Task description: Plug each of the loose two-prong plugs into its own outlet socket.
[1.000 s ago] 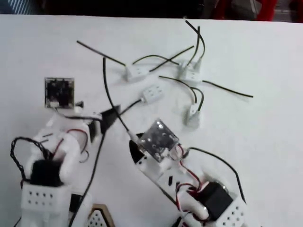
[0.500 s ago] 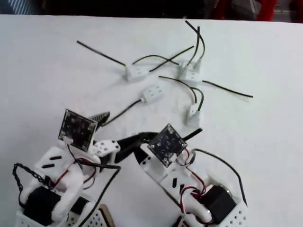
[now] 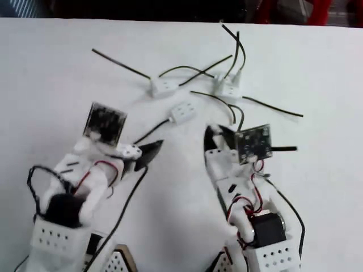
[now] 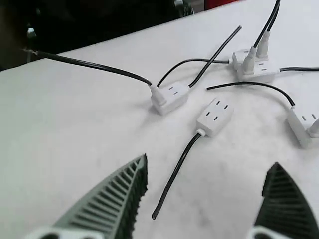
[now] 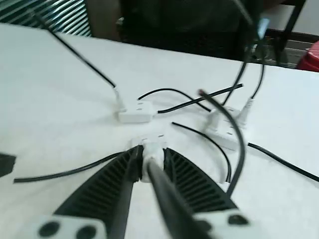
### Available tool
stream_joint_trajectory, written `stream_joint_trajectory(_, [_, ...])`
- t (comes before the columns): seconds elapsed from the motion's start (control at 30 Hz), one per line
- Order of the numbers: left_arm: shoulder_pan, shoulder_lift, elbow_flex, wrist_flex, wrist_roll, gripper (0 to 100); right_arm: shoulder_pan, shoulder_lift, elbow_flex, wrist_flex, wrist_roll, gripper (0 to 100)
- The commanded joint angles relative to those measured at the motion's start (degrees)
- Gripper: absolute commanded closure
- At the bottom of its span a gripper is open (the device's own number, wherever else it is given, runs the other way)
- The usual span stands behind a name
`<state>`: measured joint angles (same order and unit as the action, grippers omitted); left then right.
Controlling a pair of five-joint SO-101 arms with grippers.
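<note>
My right gripper (image 3: 211, 135) is shut on a white two-prong plug (image 5: 149, 160), whose black cord (image 5: 172, 209) runs back toward the wrist. The plug's front is still short of the middle white outlet (image 5: 153, 139) and does not touch it. That outlet (image 3: 182, 112) lies between both arms, with its cord trailing toward my left gripper (image 3: 142, 153). My left gripper (image 4: 204, 209) is open above the table, and the cord's end (image 4: 154, 215) lies between its fingers. A second outlet (image 3: 164, 86) lies farther back. A third outlet (image 3: 228, 89) has plugs in it.
Another outlet with a plug in it (image 4: 299, 127) lies beside the right arm. Loose black cords (image 3: 119, 63) spread over the back of the white table (image 3: 51, 68). A dark edge (image 3: 170, 8) bounds the table's far side.
My right arm has swung right and forward with the plug, from in front of the left arm to a spot short of the middle outlet. The left arm pulled back, then moved forward, its gripper open.
</note>
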<state>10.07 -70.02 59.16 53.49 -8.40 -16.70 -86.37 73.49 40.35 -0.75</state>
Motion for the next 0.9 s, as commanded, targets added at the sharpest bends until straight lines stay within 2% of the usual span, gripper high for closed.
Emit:
stream_joint_trajectory(0.0, [-0.7,22.3,-13.9,-2.0,-0.8,64,3.9,-0.5,0.8,-4.4,-2.4,98.1])
stream_joint_trajectory(0.23, [0.8,51.9,-33.2,-2.0,-11.0,64,5.7,-0.5,3.9,-8.7,-2.9,98.1])
stream_joint_trajectory(0.47, [1.5,75.5,-51.0,-1.6,-15.3,64,5.8,-0.5,4.0,-8.8,-2.9,98.1])
stream_joint_trajectory(0.7, [1.6,89.5,-64.4,-1.5,-15.6,64,5.8,-0.5,4.0,-9.0,-2.6,98.1])
stream_joint_trajectory(0.87, [1.9,95.5,-68.8,-0.7,-15.6,64,5.8,-0.5,4.0,-9.0,-2.5,98.1])
